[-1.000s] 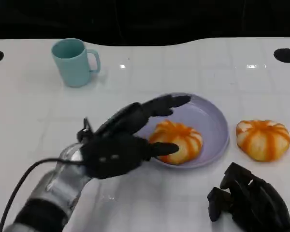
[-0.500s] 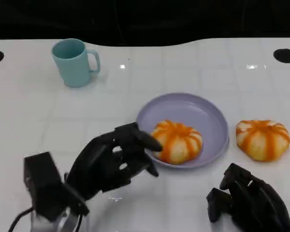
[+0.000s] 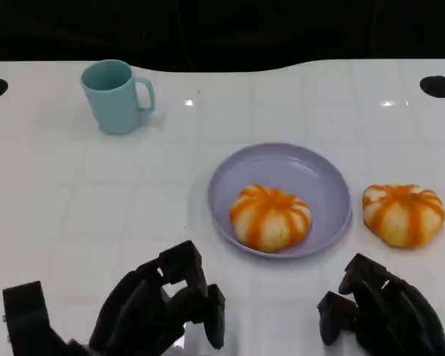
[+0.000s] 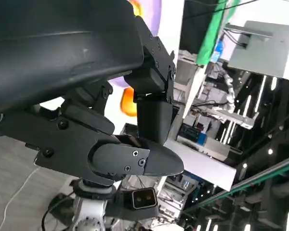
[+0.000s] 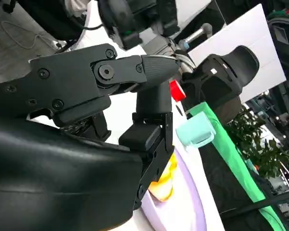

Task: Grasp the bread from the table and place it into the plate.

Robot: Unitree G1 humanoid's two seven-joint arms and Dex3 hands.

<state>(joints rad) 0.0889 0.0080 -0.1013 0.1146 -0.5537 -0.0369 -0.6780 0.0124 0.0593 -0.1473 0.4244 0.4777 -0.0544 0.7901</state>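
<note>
1 bread point(image 3: 270, 217) already lies in the plate point(image 3: 322, 167), on its near-left part. a 2nd bread point(image 3: 403, 214) sits on the bare bench point(image 3: 74, 193), just beside the plate's right rim but apart from it. that loaf is the one the coming move looks to turn on.

from the right hand point(image 3: 382, 315) the 2nd bread lies straight ahead, away from the robot and a touch to the right, with open bench between them. the left hand point(image 3: 159, 308) is well apart from it, on the far side of the plate, so the right hand is clearly the nearer one. the loaf is a round, low dome with no marked long axis, so by my judgement any approach angle would do, and the plate then lies to its left.

the right hand rests low at the near edge of the bench, its fingers curled in on nothing. the left hand sits low too, gripping nothing, its fingers bent and bunched in. a teal mug point(image 3: 114, 96) stands far off at the back left, out of the way.
</note>
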